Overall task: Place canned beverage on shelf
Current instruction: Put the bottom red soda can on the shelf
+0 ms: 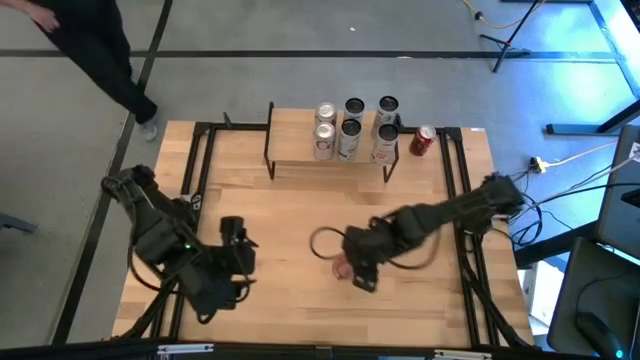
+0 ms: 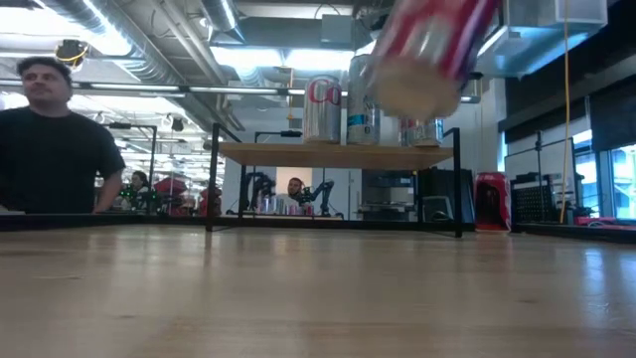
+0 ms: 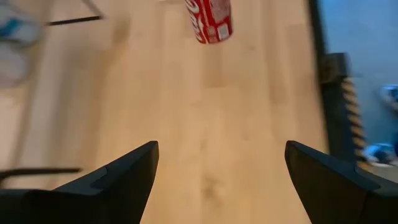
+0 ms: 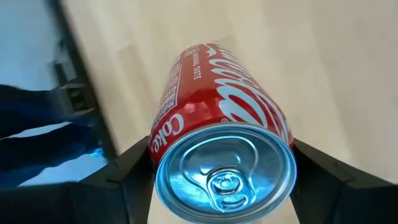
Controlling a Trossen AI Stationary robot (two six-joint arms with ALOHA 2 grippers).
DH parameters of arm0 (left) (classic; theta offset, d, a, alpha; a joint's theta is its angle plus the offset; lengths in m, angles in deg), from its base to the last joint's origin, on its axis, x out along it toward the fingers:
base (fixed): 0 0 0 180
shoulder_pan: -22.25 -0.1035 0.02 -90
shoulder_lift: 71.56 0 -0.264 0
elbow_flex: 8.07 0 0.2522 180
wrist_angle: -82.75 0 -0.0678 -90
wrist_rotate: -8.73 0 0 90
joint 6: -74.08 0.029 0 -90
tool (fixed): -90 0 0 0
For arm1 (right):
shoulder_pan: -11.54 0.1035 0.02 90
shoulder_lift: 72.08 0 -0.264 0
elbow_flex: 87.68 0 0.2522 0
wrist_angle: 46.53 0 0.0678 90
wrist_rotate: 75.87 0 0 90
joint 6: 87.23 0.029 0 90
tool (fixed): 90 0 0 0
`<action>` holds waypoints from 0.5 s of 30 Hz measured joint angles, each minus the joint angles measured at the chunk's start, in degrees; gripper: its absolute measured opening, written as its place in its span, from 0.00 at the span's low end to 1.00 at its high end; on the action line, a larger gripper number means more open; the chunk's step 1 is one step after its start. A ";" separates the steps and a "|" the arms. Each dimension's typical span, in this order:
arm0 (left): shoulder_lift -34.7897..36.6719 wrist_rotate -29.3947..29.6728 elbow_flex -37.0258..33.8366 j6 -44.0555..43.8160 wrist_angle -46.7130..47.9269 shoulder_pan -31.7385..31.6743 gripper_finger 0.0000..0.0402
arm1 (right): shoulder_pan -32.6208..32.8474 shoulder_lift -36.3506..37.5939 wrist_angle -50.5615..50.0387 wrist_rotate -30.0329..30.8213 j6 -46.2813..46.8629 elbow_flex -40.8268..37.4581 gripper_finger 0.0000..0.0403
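Note:
A red cola can [image 4: 217, 118] is held in my right gripper [image 1: 352, 268], above the middle of the table; in the low view it [image 2: 427, 45] hangs high, clear of the tabletop. The shelf [image 1: 330, 160], a light wood top on thin black legs, stands at the far side and bears several cans [image 1: 352, 128]. Another red can [image 1: 423, 140] stands upright on the table just right of the shelf. My left gripper [image 1: 240, 250] is open and empty at the near left; its own view [image 3: 221, 168] shows bare wood between its fingers. My right gripper pinches the red can's side wall near its top end [image 4: 163, 140] between its two fingers [image 4: 134, 162], one on each side. The can lies along the fingers, its pull-tab top toward the wrist. It is tilted and lifted clear of the table.
A person in dark clothes stands beyond the table's far left corner [image 2: 50, 139]. Black frame rails [image 1: 455, 200] run along the table's left and right sides. A loop of black cable [image 1: 325, 240] lies beside my right gripper. Open wood lies between the grippers and the shelf.

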 joint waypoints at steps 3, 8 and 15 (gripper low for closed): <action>0.03 3.09 -0.01 -2.32 3.27 1.63 0.84 | -3.42 -4.16 -2.72 -1.51 -1.79 3.42 0.66; 0.41 6.15 -2.08 -2.92 3.93 2.86 0.84 | -7.22 -9.25 -7.55 -3.11 -1.65 6.56 0.66; 2.09 6.82 -5.17 -2.58 3.74 2.75 0.84 | -9.52 -12.47 -8.22 -3.63 -1.34 6.62 0.66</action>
